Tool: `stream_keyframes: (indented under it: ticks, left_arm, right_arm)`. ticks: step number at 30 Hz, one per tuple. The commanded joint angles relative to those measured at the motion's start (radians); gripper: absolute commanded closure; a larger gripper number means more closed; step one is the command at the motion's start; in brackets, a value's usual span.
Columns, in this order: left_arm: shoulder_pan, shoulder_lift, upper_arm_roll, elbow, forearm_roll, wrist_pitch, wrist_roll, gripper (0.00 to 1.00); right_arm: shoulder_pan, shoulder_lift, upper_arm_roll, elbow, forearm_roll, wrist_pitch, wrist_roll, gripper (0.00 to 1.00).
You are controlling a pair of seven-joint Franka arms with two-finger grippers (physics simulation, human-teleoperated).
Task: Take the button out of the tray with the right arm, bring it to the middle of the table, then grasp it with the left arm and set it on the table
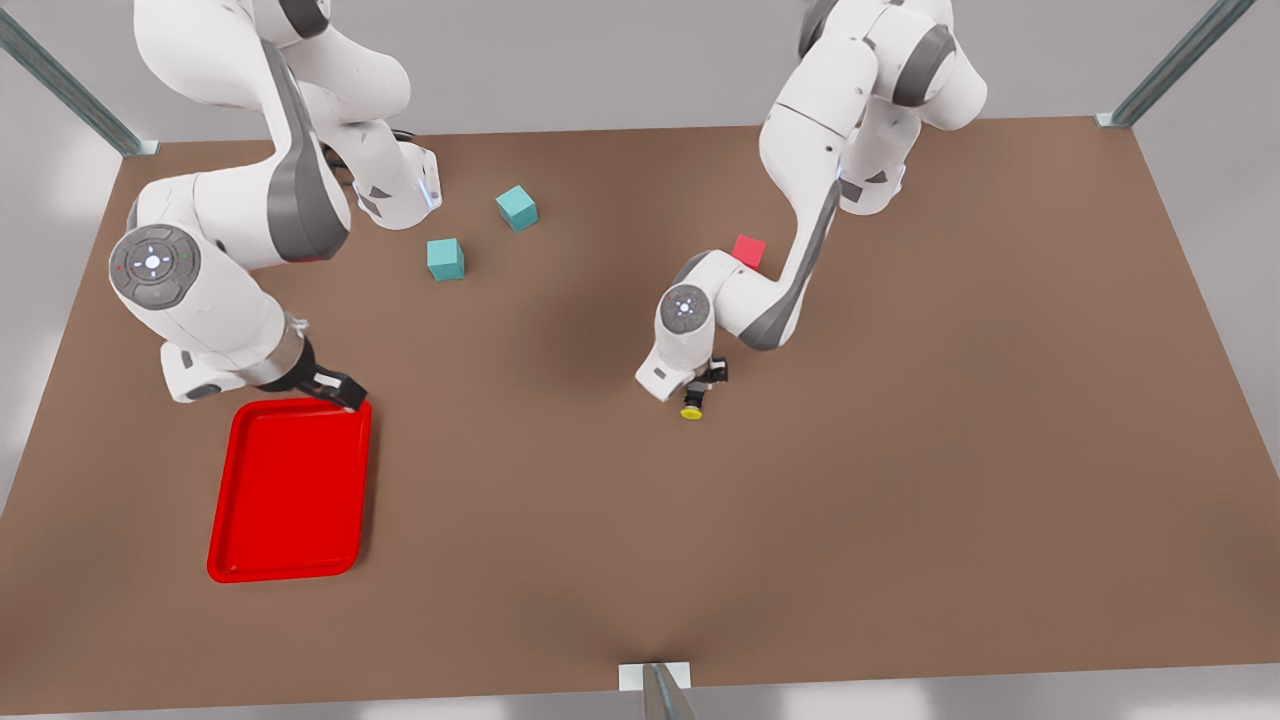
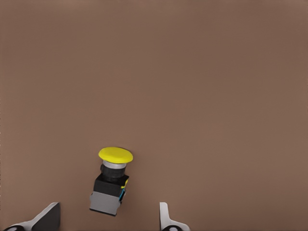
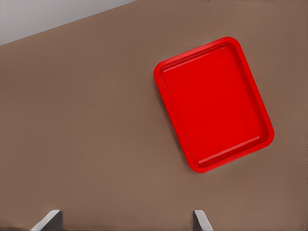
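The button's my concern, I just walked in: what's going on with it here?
The button lies on its side on the table near the middle, out of the red tray. The left hand hovers just over it, fingers open, not gripping. The right hand waits open at the tray's far edge.

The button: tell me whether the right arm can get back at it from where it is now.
Probably not directly. The left gripper hangs open right over the button on the table, crowding it, while the right gripper sits open far off by the tray.
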Motion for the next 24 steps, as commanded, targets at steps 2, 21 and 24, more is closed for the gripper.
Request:
stream_keyframes:
  ticks: [2, 21, 24]
  left_arm:
    - [0.001, 0.012, 0.0, -0.009, 0.05, 0.118, -0.128, 0.0]
    - [0.143, 0.085, -0.17, -0.049, 0.045, 0.12, 0.155, 0.0]
    - [0.167, 0.085, -0.169, -0.049, 0.048, 0.118, 0.172, 0.0]
  right_arm:
    - [-0.009, 0.01, -0.001, 0.0, -0.021, -0.047, -0.527, 0.0]
    - [-0.056, 0.036, -0.003, 0.003, -0.028, -0.089, -0.53, 0.0]
    - [-0.055, 0.038, -0.003, 0.0, -0.03, -0.088, -0.53, 0.0]
